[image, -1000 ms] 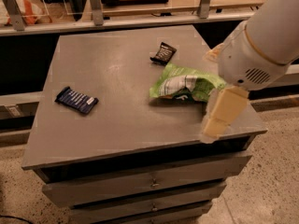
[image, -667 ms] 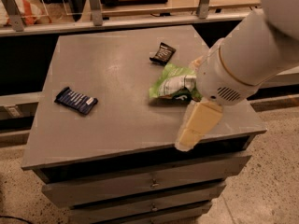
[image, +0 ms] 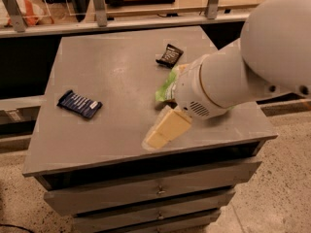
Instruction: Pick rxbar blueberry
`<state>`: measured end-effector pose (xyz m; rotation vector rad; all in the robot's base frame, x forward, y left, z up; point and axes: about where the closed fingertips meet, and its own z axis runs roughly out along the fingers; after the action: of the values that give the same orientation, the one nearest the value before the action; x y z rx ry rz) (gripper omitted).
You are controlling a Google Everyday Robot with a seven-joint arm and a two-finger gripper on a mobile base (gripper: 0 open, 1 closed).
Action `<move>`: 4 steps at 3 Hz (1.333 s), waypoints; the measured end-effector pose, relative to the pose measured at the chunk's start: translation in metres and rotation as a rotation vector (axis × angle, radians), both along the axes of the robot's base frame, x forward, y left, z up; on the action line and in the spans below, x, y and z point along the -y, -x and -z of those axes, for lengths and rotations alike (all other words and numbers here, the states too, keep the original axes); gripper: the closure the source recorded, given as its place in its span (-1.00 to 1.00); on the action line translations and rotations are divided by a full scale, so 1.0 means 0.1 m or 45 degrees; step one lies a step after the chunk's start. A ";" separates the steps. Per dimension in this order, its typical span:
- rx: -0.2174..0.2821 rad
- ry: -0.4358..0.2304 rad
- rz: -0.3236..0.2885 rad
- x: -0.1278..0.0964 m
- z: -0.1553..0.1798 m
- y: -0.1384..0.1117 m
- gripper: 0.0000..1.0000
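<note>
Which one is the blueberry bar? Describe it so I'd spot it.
On the grey cabinet top, look near the left edge, well left of the gripper at the front. The blueberry bar lies flat there alone: navy with pale stripes, unlike the smaller black bar at the back and the green bag by the arm.

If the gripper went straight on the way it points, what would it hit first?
Probably bare tabletop near the front edge; the gripper points down-left, missing the rxbar blueberry. Depth is unclear.
</note>
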<state>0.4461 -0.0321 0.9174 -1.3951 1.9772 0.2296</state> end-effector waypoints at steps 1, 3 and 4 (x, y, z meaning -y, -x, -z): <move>0.000 -0.184 -0.071 -0.42 -0.03 -0.04 -1.00; -0.003 -0.195 -0.026 -0.54 0.06 -0.10 -1.00; -0.036 -0.251 -0.010 -0.84 0.27 -0.20 -1.00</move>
<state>0.4658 0.0519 0.8905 -1.2791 1.9153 0.4378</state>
